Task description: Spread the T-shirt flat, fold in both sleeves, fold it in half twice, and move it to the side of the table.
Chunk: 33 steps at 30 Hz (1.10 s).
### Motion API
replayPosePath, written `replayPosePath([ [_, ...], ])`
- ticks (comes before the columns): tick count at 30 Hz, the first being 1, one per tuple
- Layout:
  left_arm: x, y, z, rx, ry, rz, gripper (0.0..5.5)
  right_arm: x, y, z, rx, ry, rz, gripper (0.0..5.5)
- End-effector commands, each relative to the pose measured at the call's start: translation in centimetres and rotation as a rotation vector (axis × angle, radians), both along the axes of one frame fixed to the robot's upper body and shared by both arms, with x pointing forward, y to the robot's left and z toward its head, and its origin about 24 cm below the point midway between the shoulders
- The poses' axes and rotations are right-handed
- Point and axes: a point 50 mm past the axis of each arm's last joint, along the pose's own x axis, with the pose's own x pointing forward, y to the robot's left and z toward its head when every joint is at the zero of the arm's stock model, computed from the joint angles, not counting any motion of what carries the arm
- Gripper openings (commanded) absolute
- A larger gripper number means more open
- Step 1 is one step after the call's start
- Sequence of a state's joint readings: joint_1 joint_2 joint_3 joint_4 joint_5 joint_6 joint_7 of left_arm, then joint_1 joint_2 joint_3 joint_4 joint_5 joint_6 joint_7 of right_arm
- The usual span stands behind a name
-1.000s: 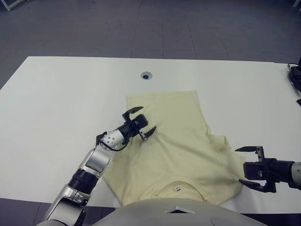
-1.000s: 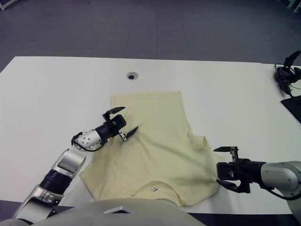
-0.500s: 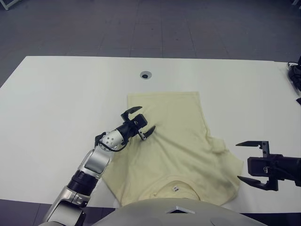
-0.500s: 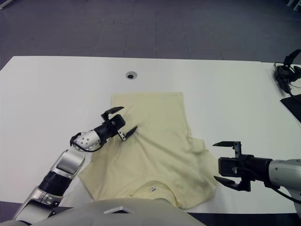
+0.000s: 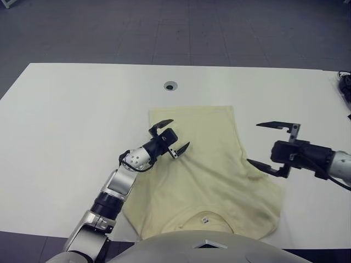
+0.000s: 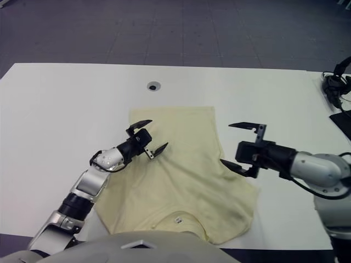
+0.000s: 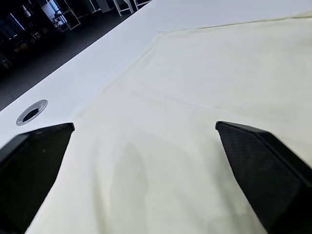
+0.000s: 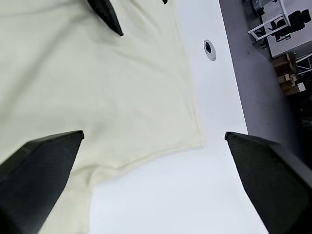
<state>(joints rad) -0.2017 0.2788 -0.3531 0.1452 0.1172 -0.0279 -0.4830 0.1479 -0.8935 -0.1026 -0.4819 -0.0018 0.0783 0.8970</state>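
A pale yellow T-shirt [image 5: 208,175] lies on the white table [image 5: 71,126], collar toward the near edge, hem toward the far side. Its left sleeve is spread out; the right side bunches near the armpit. My left gripper [image 5: 171,136] hovers open over the shirt's left part, nothing between its fingers. My right gripper [image 5: 269,144] hangs open just above the shirt's right edge, one fingertip close to the cloth. The left wrist view has the shirt [image 7: 195,112] spread below the open fingers [image 7: 34,161]. The right wrist view has the shirt's hem corner [image 8: 195,141].
A round cable hole [image 5: 170,86] sits in the table beyond the shirt. Dark cables and gear [image 6: 333,87] lie at the table's far right edge. Bare table surrounds the shirt on the left and far side.
My right gripper has risen from the near right table edge and moved inward to the shirt's right side. My left gripper has shifted slightly to the right. The sleeve bunch has flattened somewhat.
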Motion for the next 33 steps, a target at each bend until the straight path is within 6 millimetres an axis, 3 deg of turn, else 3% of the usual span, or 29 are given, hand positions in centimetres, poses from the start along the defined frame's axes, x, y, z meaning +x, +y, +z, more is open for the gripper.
replayPosePath([
  [1,1.1,0.1,2.1,-0.051,-0.067,0.013,5.40,2.8,1.6,-1.8,0.087,-0.022,-0.038,5.38],
  [8,1.9,5.0,8.0,-0.234,-0.196,0.183,5.40,7.0,5.7,-4.4,0.304,-0.015,-0.089,5.38],
  [13,1.8,8.1,10.8,-0.331,-0.270,0.347,5.40,8.1,8.3,-6.3,0.372,0.055,-0.062,5.38],
  [22,1.0,8.8,10.7,-0.368,-0.274,0.444,5.40,7.7,9.2,-10.6,0.238,0.172,-0.024,5.38],
  [33,0.9,8.9,9.9,-0.342,-0.260,0.451,5.40,9.0,8.7,-12.4,0.094,0.087,0.049,5.38],
])
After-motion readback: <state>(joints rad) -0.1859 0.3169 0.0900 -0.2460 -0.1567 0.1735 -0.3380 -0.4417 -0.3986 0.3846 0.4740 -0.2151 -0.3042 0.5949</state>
